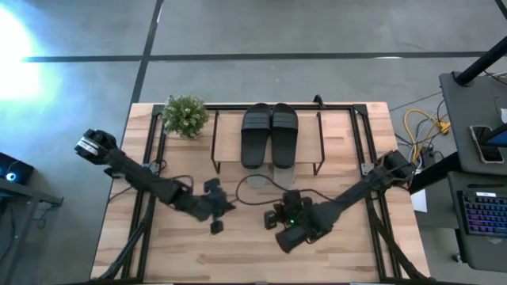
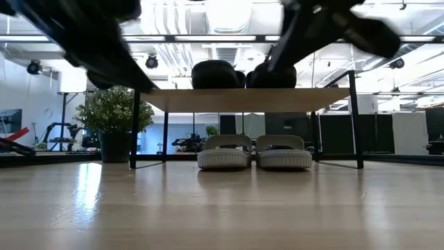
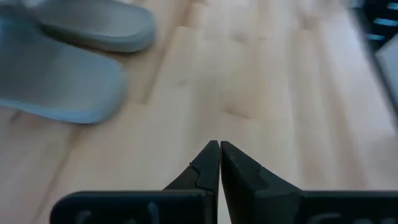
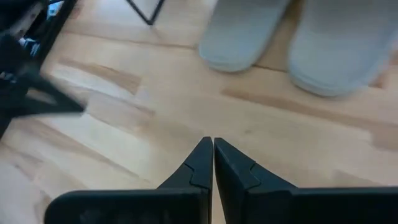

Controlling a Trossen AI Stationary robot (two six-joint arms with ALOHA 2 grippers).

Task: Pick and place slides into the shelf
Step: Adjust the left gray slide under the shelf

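Note:
The black pair of slides (image 1: pixel 269 133) lies side by side on the shelf's light wood top board (image 1: pixel 230 134), and shows in the low view (image 2: pixel 239 73). The pale grey-green pair (image 2: pixel 254 153) stands under the shelf (image 2: pixel 243 99) on the tabletop, heels toward the near edge; it also shows in the left wrist view (image 3: pixel 59 68) and the right wrist view (image 4: pixel 292 37). My left gripper (image 1: pixel 218 207) is shut and empty, near and left of the shelf. My right gripper (image 1: pixel 287 207) is shut and empty, just near of the shelf's front.
A small potted plant (image 1: pixel 185 115) stands at the shelf's far left corner. A black cable hangs in the air between the grippers. The near half of the tabletop (image 1: pixel 253 261) is bare wood. A desk with a keyboard (image 1: pixel 483 214) stands to the right of the table.

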